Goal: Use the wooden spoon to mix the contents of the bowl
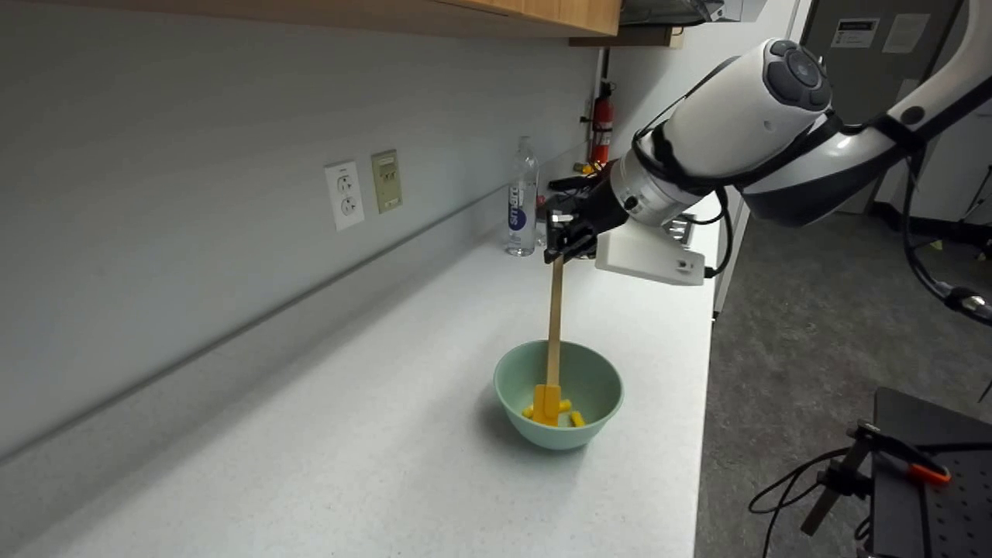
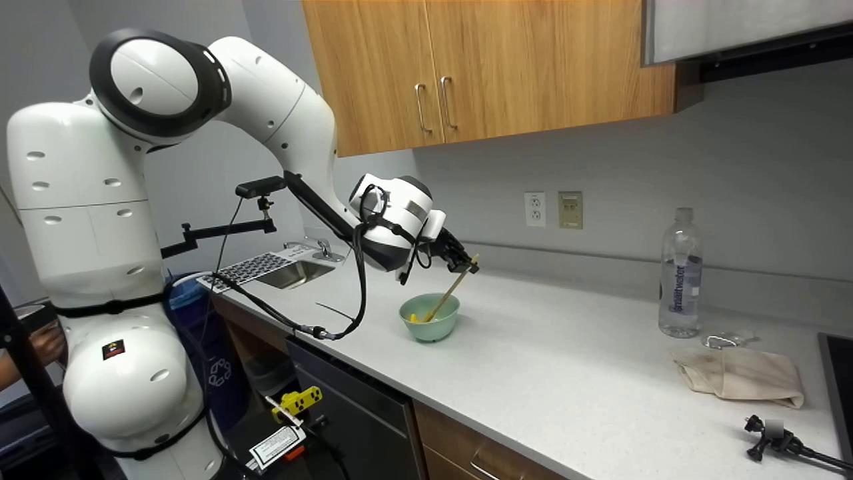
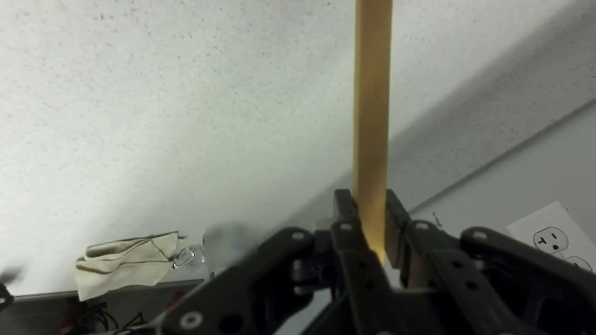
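Observation:
Inside the mint-green bowl (image 1: 562, 439) rests the orange-yellow head of the wooden spoon (image 1: 555, 310), its tan handle rising steeply. Yellow contents (image 1: 577, 419) lie on the bowl's floor around the head, several short pieces, some partly hidden behind it. My gripper (image 1: 557, 254) is above the bowl, shut on the upper part of the handle. In an exterior view the spoon (image 2: 448, 296) leans across the bowl (image 2: 430, 331), and its top end pokes out past the gripper (image 2: 469, 265). In the wrist view the handle (image 3: 372, 102) runs between both fingers of the gripper (image 3: 370, 200); the bowl is out of that view.
A water bottle (image 2: 681, 280) stands near the wall, with a folded cloth (image 2: 743, 377) and a small black mount (image 2: 776, 440) close by. Wooden cabinets (image 2: 506, 67) hang above the counter (image 1: 349, 449). A sink (image 2: 293, 273) lies toward the robot base.

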